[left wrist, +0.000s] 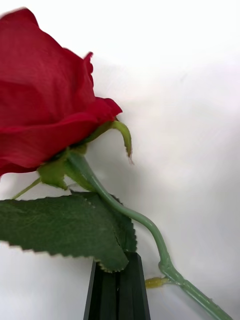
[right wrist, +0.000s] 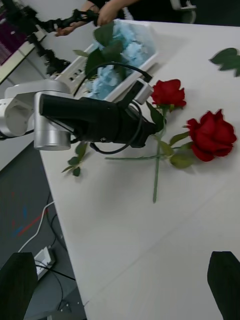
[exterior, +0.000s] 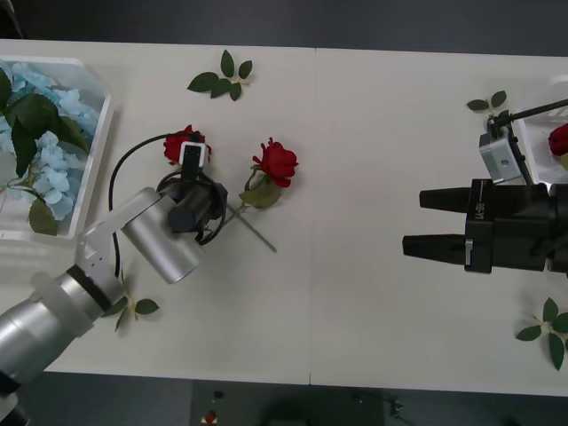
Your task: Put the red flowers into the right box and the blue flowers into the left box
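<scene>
On the white tabletop (exterior: 373,222) your left tool (exterior: 193,182) is pinched narrow at one of two red roses (exterior: 277,162) still lying out, your right tool (exterior: 424,222) waits wide, and the slotted white basket (exterior: 96,133) holds blue hydrangeas (exterior: 53,169).

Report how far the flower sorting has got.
Done: blue flowers lie in the left box, and one red bloom shows at the right box. In hand: the left gripper, fingers shut, is down at a rose on the table. Left: that rose and the second rose. The right gripper hangs open.
</scene>
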